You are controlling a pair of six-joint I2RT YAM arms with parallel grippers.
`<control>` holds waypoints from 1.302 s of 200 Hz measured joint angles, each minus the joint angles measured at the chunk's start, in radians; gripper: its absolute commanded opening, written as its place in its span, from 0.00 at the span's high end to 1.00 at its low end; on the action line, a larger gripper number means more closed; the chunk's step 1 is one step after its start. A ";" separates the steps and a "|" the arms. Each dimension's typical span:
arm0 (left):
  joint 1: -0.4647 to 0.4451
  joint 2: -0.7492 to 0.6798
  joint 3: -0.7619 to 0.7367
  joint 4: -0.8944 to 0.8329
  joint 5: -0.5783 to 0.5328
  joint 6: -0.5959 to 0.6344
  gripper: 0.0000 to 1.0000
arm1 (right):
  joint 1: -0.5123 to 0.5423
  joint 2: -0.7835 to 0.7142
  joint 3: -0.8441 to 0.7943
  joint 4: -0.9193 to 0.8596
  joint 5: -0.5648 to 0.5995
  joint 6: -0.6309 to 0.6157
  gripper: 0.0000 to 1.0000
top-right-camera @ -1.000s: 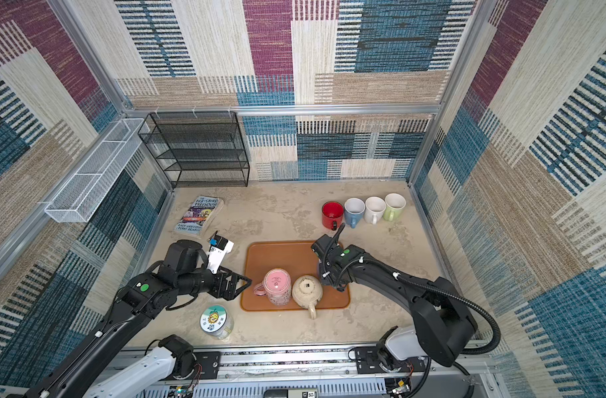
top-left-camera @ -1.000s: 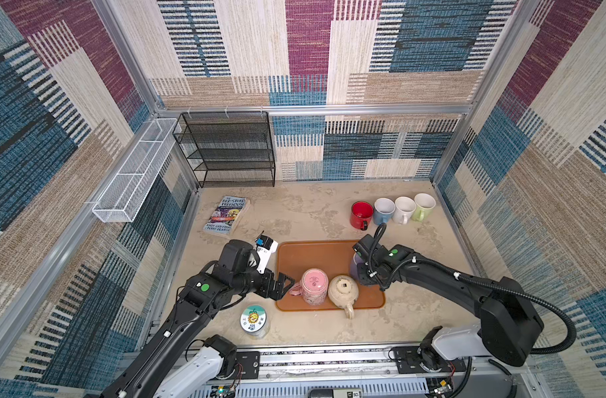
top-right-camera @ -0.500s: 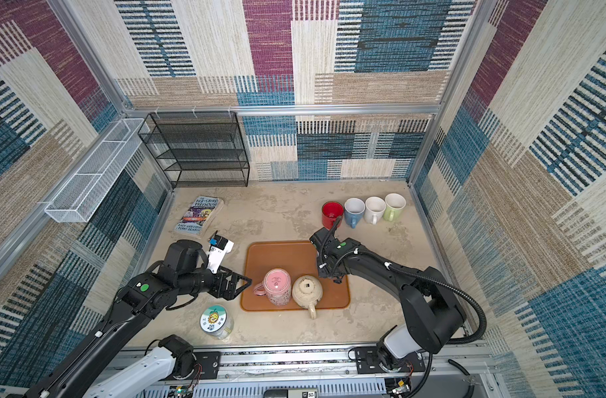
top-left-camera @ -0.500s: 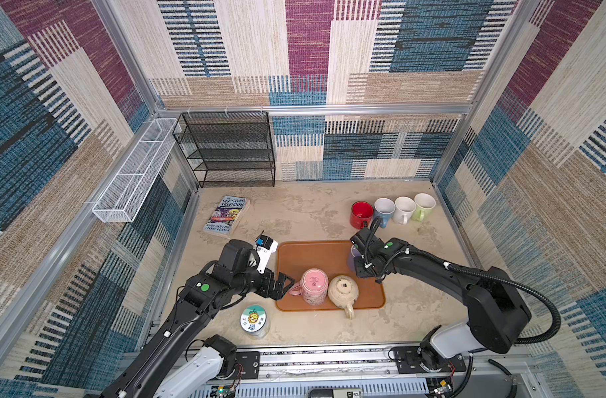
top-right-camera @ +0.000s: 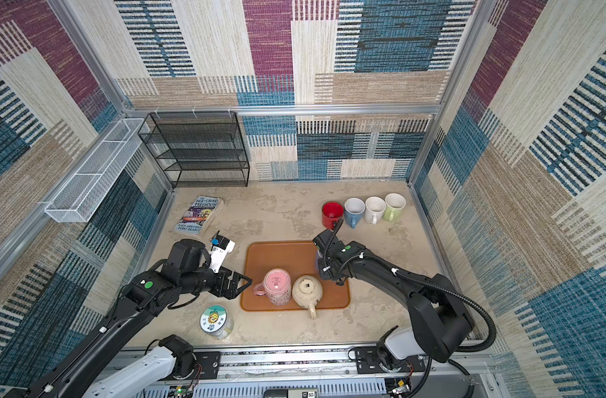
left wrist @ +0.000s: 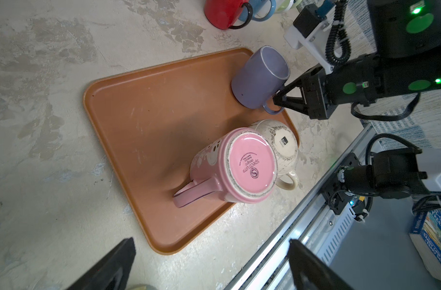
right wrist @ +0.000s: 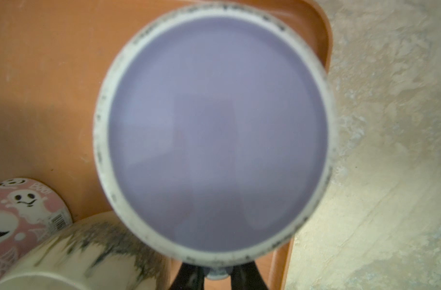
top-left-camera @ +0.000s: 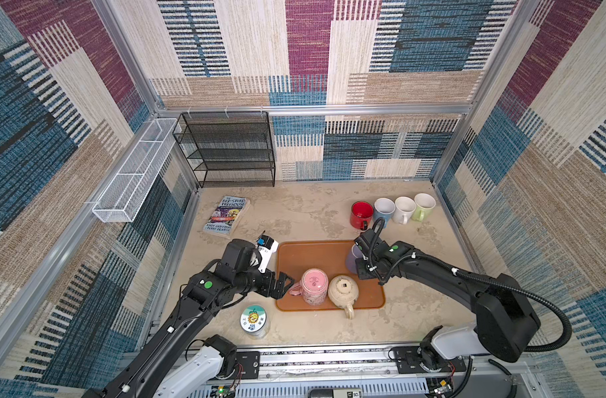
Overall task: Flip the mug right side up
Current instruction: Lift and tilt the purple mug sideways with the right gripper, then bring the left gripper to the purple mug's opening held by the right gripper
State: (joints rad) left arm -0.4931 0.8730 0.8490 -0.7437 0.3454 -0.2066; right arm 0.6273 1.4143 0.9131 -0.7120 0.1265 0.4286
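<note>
purple mug [left wrist: 261,77]: sitting base-up at the far right corner of the orange tray [left wrist: 149,105], behind the cream mug [left wrist: 281,143].
right gripper [left wrist: 277,101]: pinching the purple mug's handle, fingers narrow.
left gripper [top-left-camera: 285,285]: hovering beside the tray's left edge, fingers gaping wide, near the handle of the pink mug [top-left-camera: 314,286].

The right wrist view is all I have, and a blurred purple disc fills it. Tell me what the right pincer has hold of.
Observer: In the left wrist view the right pincer is shut on the handle of the purple mug, which stands base up on the tray.
Operator: Say where the left pincer is.
Observer: In a top view the left pincer is open beside the handle of the pink mug, gripping nothing.
Operator: Report any mugs off the tray.
Observer: A red mug, a blue mug, a white mug and a green mug stand upright in a row behind it.
</note>
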 measured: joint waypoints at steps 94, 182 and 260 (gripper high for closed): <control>0.000 0.017 0.008 0.023 -0.002 -0.017 0.01 | 0.000 -0.043 0.024 0.001 -0.042 -0.026 1.00; 0.000 0.031 -0.016 0.283 0.073 -0.163 0.02 | -0.009 -0.180 0.116 0.048 -0.134 -0.048 1.00; 0.000 0.064 -0.040 0.608 0.158 -0.315 0.04 | -0.078 -0.357 0.037 0.350 -0.394 -0.055 1.00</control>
State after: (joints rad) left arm -0.4931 0.9375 0.8089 -0.1356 0.5034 -0.5220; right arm 0.5491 1.0569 0.9501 -0.3622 -0.2676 0.3740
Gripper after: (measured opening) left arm 0.957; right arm 0.171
